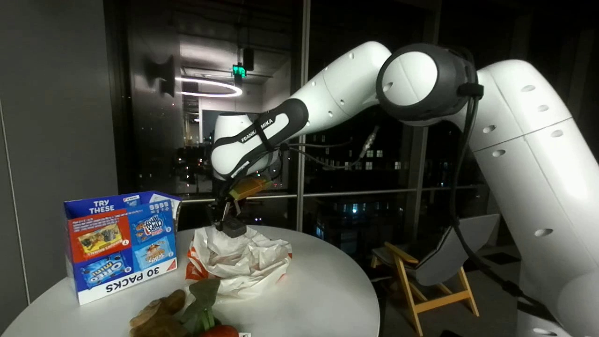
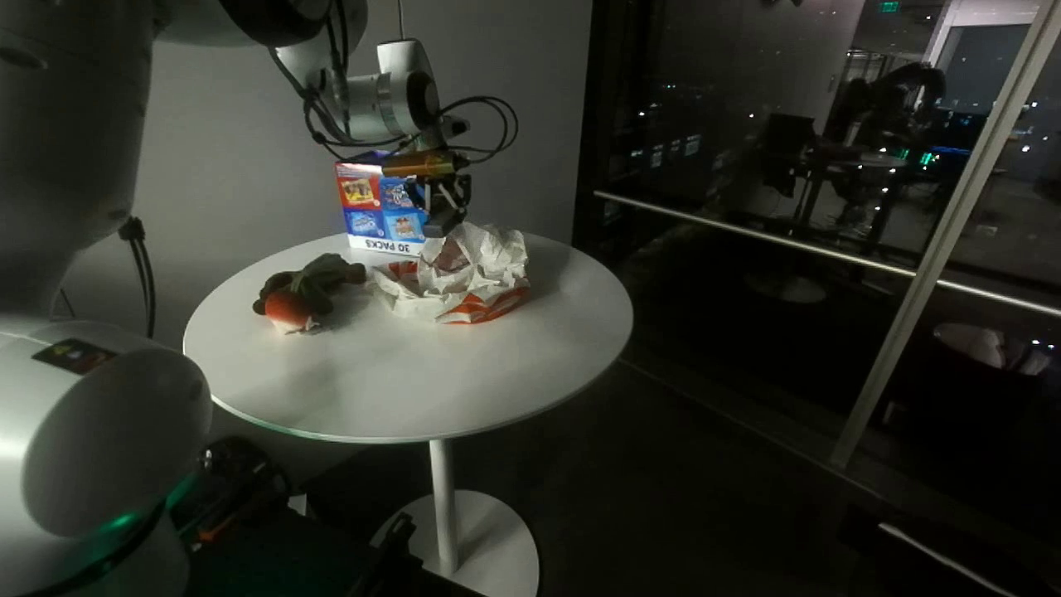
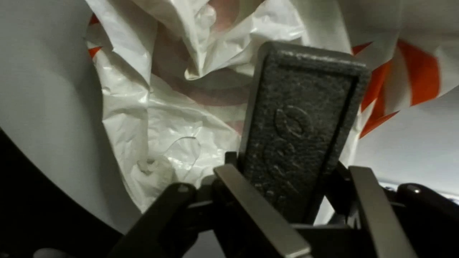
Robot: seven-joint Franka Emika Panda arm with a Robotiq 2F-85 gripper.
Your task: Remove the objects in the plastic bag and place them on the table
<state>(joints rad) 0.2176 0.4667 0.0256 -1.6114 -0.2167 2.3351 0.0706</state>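
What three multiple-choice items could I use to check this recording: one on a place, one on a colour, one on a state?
1. Where does the snack box stand?
A. On a chair
B. On the table
C. On the floor

2. What colour is the print on the white plastic bag?
A. Orange-red
B. Green
C. Blue

3. What state is the gripper in?
A. Spread wide, empty
B. Closed with nothing in it
C. Gripping a dark block

Right letters:
1. B: both exterior views show the box standing there.
2. A: orange-red patches show on it in all three views.
3. C: the wrist view shows the block between its two sides, and both exterior views show it held up off the table.
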